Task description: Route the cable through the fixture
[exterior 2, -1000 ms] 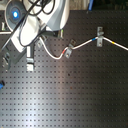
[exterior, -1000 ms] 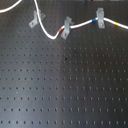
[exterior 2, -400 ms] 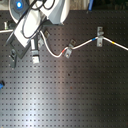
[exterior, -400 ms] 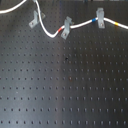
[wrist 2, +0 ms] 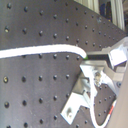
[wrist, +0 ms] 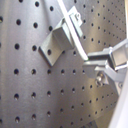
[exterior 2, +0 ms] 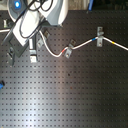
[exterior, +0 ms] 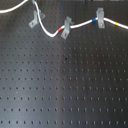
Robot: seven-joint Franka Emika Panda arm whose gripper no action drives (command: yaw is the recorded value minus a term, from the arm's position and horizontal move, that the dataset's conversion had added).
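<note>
The white cable (exterior: 50,35) runs from the first exterior view's left past the slanted grey fixture (exterior: 34,19). It then dips and passes a second slanted clip (exterior: 66,26) by its red band. It ends through the upright clip (exterior: 99,19), with a blue band before it and a yellow one after. In the second exterior view my gripper (exterior 2: 21,55) hangs just left of the fixture (exterior 2: 44,34), fingers closed on the cable. The first wrist view shows the fixture (wrist: 57,42) close up with the cable (wrist: 72,27) lying across its top. The second wrist view shows the cable (wrist 2: 40,51) passing over the front of the fixture (wrist 2: 80,97) to my gripper.
Everything sits on a black perforated board (exterior: 65,85). The arm's white body (exterior 2: 35,20) covers the second exterior view's upper left. A small blue item (exterior 2: 1,84) lies at the second exterior view's left edge.
The gripper has edged slightly upward in the second exterior view. The cable's left part has shifted, and all three clips lie as before.
</note>
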